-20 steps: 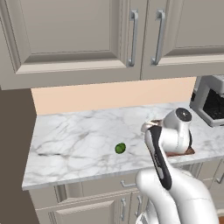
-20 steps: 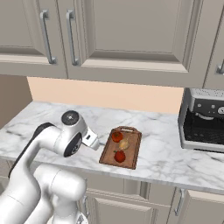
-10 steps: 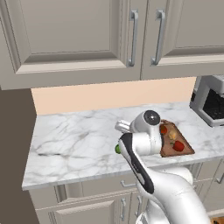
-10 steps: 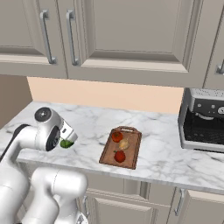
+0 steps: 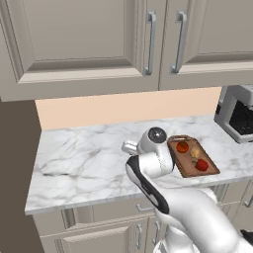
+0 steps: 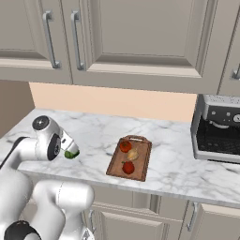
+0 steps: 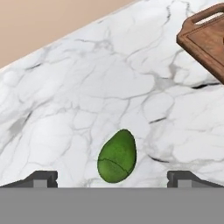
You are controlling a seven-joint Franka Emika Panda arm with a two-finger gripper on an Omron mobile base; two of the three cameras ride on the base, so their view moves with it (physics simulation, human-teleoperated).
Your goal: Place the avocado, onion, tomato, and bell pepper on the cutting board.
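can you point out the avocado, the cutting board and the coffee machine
avocado (image 7: 117,156): hand view, middle of its green skin
cutting board (image 6: 116,165): right base view, bare wood at its left edge
coffee machine (image 6: 220,136): right base view, its dark front

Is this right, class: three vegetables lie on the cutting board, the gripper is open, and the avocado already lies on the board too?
Not quite. The avocado lies on the marble counter, off the cutting board, as the hand view shows. The rest holds: the tomato, the onion and a third red vegetable lie on the board, and the gripper is open.
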